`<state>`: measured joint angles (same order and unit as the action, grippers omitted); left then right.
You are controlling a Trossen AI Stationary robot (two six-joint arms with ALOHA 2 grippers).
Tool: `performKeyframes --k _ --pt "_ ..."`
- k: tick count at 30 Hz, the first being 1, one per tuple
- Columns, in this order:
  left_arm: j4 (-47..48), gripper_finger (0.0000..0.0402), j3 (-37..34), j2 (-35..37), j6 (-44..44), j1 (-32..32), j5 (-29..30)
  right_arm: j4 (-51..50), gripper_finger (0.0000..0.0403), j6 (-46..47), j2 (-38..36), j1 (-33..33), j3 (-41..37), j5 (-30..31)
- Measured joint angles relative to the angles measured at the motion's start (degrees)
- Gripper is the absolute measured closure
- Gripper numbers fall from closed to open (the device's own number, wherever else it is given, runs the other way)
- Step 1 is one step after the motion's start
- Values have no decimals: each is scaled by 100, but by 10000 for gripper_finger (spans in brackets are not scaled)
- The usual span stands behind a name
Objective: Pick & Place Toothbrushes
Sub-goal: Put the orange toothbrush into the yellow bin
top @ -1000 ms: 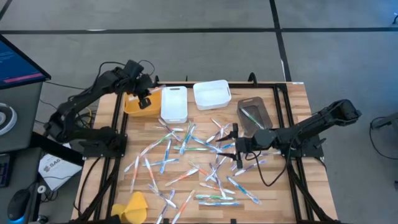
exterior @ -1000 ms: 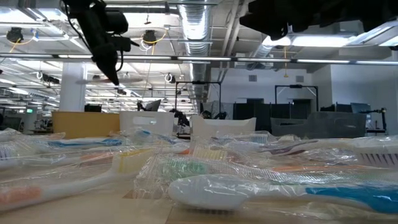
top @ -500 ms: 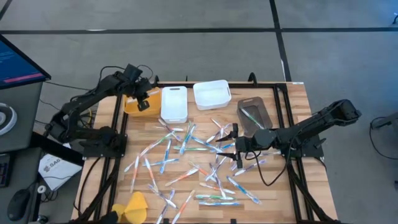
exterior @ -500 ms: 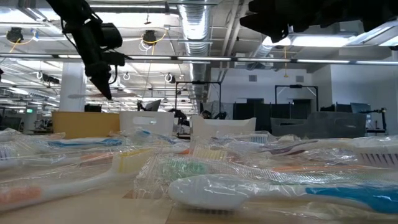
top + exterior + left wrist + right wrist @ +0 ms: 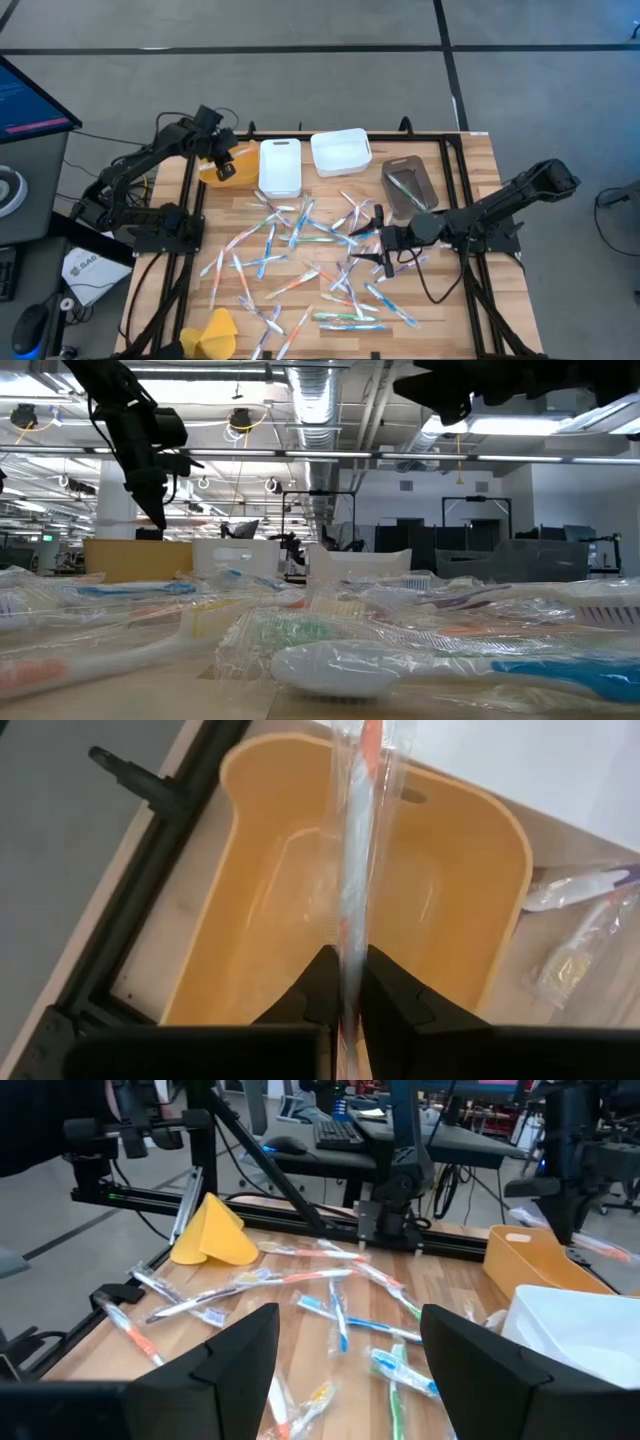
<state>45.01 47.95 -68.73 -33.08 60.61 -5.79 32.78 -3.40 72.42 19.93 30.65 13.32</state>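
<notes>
Orange bin (image 5: 222,166), white bin (image 5: 280,166), brown bin (image 5: 408,187), yellow lump (image 5: 214,330)

We can't read any text here. The monitor (image 5: 30,100) at the upper left of the high view shows lines too small to make out. A white sheet (image 5: 85,268) on the floor at lower left carries dark print, also illegible.

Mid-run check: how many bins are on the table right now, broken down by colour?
Orange bin: 1
White bins: 2
Brown bin: 1
Total: 4
</notes>
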Motion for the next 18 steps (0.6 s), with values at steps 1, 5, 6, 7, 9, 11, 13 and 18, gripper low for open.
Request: performKeyframes --k 1,5,6,7,9,11,13,18 --pt "-1 387 -3 0 -2 12 -1 -8 163 0 0 11 0 0" --pt "-22 387 -3 0 -9 23 -17 -35 163 1 0 68 0 2" --pt "-22 387 -1 0 3 23 -30 -35 163 2 0 69 0 2" --pt "-19 387 -1 0 33 23 -30 -37 163 0 0 69 0 2" --pt "-18 387 -1 0 37 23 -38 -33 163 0 0 69 0 1" --pt "-15 387 -1 0 37 23 -83 -42 163 32 0 69 0 2" --pt "-17 387 -1 0 35 23 -140 -83 163 74 0 69 0 1" --pt "17 387 -1 0 93 23 -163 -186 163 248 0 69 0 2"
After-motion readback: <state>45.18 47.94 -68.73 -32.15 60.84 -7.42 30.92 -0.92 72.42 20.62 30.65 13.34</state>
